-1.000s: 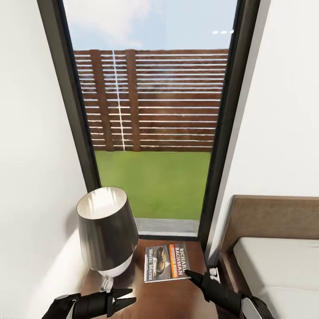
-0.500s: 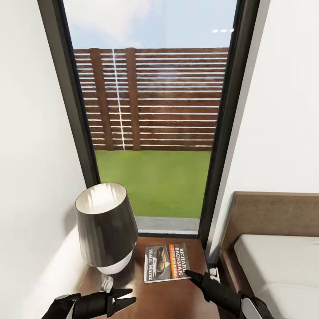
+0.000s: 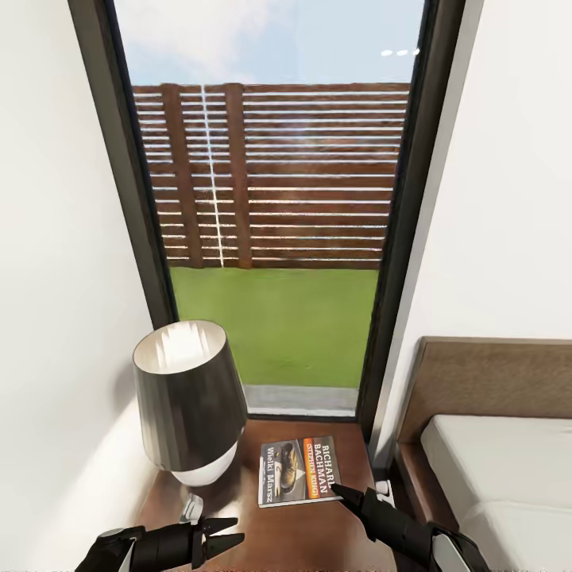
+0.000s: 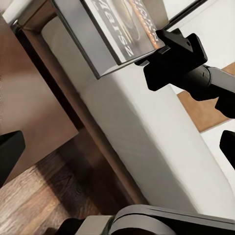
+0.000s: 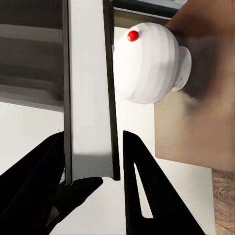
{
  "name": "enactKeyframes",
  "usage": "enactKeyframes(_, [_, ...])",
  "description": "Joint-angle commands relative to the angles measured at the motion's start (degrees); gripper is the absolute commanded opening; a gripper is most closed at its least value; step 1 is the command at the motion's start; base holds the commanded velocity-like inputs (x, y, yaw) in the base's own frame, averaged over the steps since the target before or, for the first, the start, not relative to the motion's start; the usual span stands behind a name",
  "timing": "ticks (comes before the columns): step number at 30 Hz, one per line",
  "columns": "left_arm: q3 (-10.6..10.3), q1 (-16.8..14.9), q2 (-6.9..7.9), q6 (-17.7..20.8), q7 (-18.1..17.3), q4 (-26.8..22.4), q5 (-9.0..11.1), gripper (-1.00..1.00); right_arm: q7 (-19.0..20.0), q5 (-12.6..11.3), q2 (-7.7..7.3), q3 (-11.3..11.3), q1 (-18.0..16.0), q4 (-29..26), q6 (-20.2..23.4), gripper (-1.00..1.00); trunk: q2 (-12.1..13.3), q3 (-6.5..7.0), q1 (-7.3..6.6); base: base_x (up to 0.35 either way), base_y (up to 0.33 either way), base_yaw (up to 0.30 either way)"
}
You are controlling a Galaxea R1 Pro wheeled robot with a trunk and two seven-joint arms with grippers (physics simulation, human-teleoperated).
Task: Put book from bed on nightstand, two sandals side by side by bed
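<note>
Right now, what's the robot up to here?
It is putting the book on the nightstand beside the bed. The book is held above the nightstand top, next to the table lamp, in front of the window. The right gripper is at the book's near corner, and the right wrist view shows its fingers on either side of the book's edge. The left gripper hovers open over the nightstand front, holding nothing.

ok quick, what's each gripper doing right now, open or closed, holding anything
Left gripper: open, empty, hovering at the nightstand's near edge.
Right gripper: shut on the book, which is held above the nightstand.
</note>
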Motion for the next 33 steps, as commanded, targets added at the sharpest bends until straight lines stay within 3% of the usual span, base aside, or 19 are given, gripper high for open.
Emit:
enactKeyframes(1, [0.43, -0.06, -0.07, 0.6, -0.39, -0.06, -0.6, 1.0, -0.1, -0.56, -0.05, 0.14, -0.04, -0.01, 0.33, -1.0, -0.45, -0.24, 0.22, 0.0, 0.0, 0.0])
enactKeyframes(33, [0.43, -0.06, -0.07, 0.6, -0.39, -0.06, -0.6, 1.0, -0.11, -0.56, -0.05, 0.14, -0.04, -0.01, 0.33, -1.0, -13.28, -5.99, 7.25, 0.0, 0.0, 0.0])
